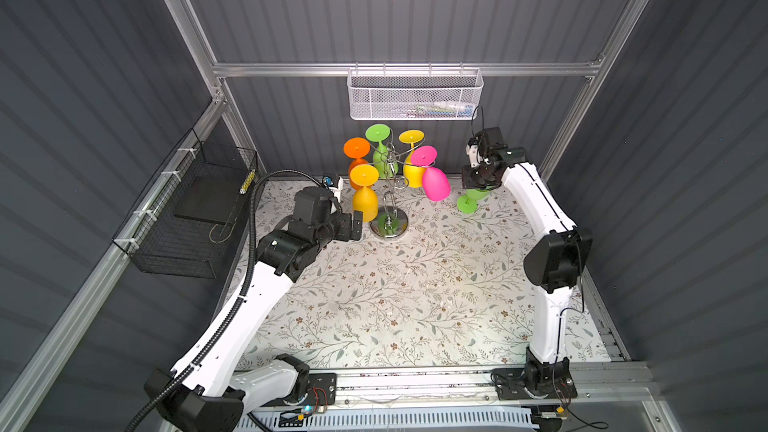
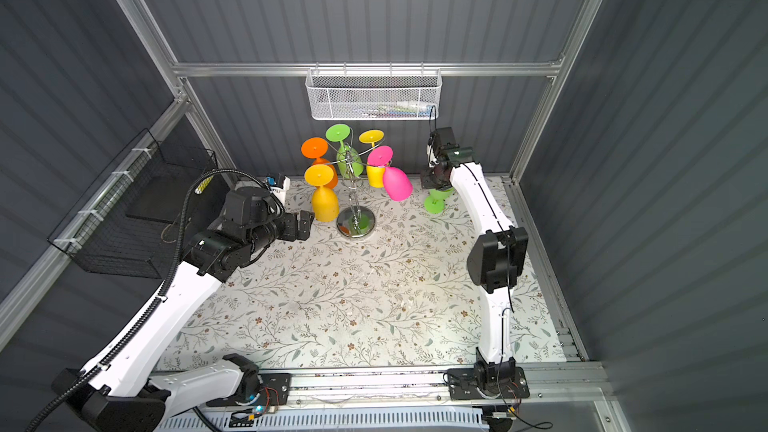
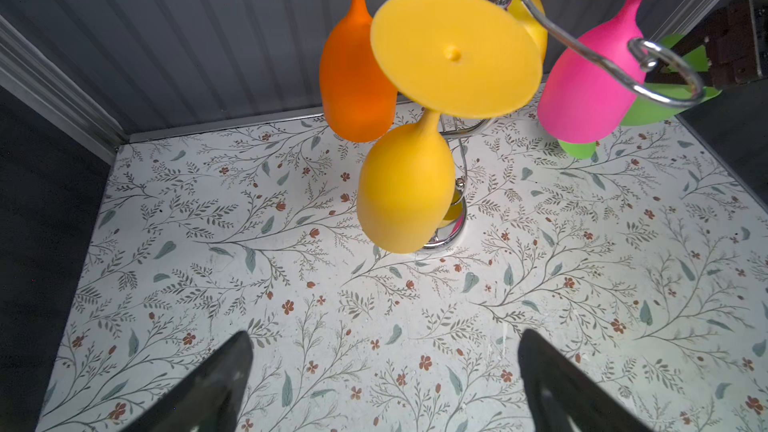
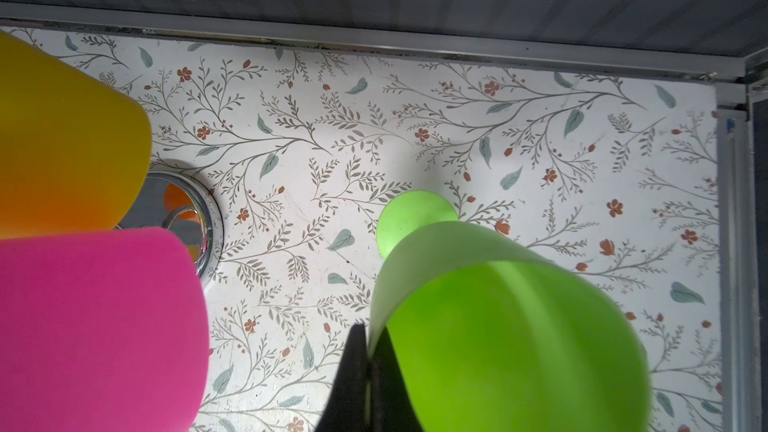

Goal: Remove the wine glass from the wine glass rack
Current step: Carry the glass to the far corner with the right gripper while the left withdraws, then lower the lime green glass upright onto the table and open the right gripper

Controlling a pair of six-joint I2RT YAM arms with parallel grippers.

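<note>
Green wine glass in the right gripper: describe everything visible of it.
The green wine glass looks like matte, slightly translucent plastic: rounded bowl, round foot. It is off the wine glass rack, to its right in both top views, upright with foot down. The right gripper is shut on the bowl's rim wall. Whether the foot touches the table cannot be told.
</note>
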